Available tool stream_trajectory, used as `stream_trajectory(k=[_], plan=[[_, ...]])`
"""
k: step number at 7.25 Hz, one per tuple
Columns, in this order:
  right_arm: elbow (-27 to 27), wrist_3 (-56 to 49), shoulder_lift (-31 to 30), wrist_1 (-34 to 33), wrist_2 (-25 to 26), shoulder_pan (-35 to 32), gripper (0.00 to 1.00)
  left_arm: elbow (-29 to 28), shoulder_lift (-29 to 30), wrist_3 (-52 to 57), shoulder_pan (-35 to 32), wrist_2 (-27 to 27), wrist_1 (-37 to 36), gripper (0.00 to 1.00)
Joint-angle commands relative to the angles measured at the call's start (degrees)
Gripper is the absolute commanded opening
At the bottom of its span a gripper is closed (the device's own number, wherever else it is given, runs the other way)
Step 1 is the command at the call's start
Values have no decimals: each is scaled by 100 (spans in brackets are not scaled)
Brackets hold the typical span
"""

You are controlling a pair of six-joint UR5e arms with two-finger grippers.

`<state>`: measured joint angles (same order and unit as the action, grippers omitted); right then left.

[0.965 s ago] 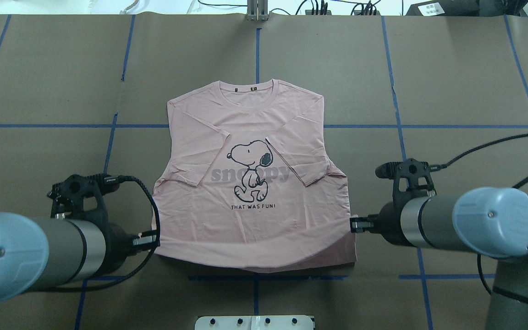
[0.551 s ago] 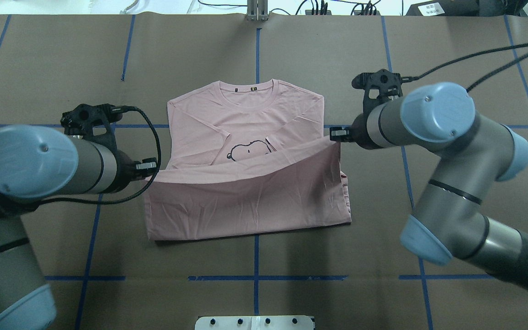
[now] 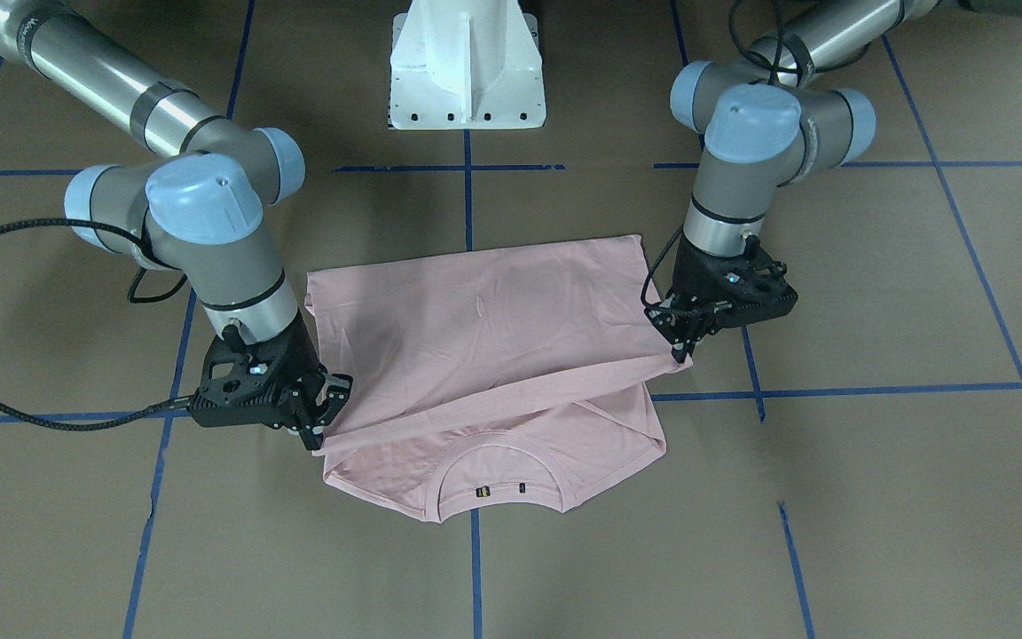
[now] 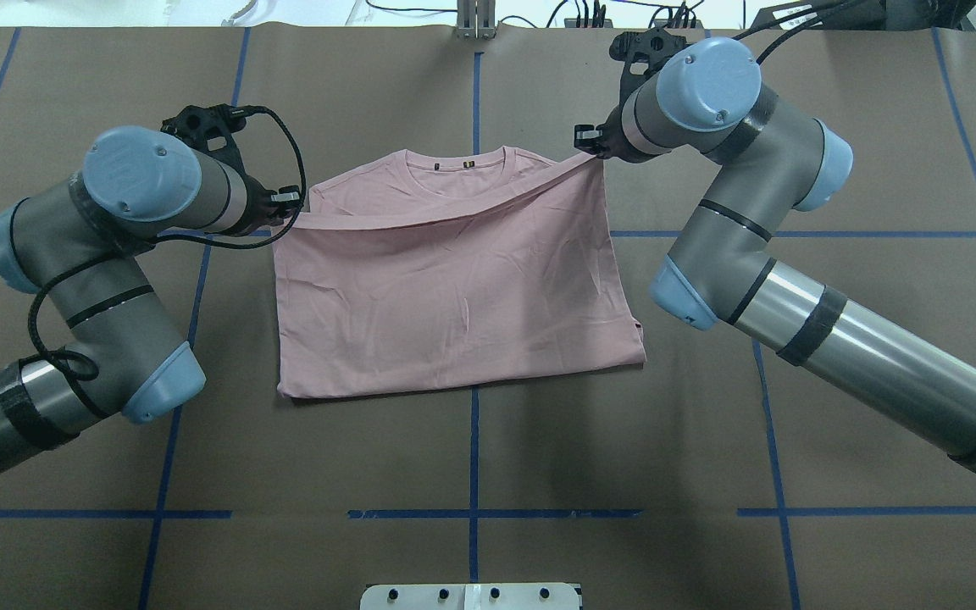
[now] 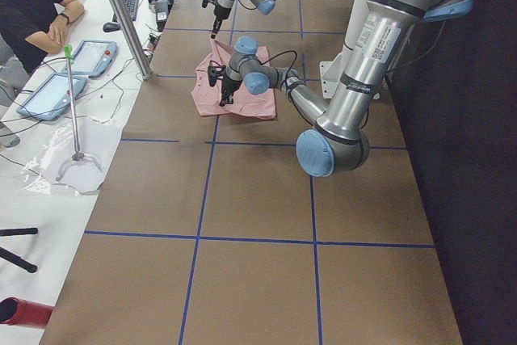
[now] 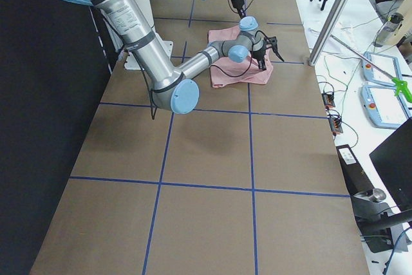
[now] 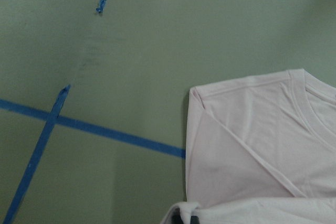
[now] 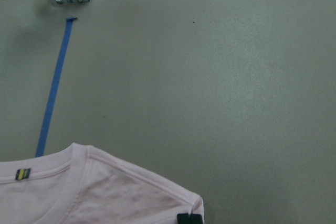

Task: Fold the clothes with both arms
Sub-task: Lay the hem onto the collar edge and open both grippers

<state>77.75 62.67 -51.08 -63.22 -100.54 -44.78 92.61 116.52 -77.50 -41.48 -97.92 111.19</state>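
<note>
The brown worktop (image 4: 327,457), crossed by blue tape lines (image 4: 473,457), carries the pale pink T-shirt (image 4: 454,296) at its middle. The shirt's lower half is doubled over the front, so the plain back faces up and only the collar (image 4: 456,163) and shoulder edge show beyond the raised hem (image 4: 420,222). The left arm (image 4: 107,280) and right arm (image 4: 793,288) reach in from either side, the left claw (image 4: 291,196) pinching one hem corner and the right claw (image 4: 587,135) the other, fingers apparently pressed tight on the cloth, though they look small here.
</note>
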Motion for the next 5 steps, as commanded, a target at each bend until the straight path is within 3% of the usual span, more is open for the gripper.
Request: stream_trajectory(k=[1,5], plan=[[-619,-27,125,293,17,-92,0,-576,99,200,-194,1,333,0],[-717,-18,266,302,8,-136,0,-744,397,166,-229,1,316,0]])
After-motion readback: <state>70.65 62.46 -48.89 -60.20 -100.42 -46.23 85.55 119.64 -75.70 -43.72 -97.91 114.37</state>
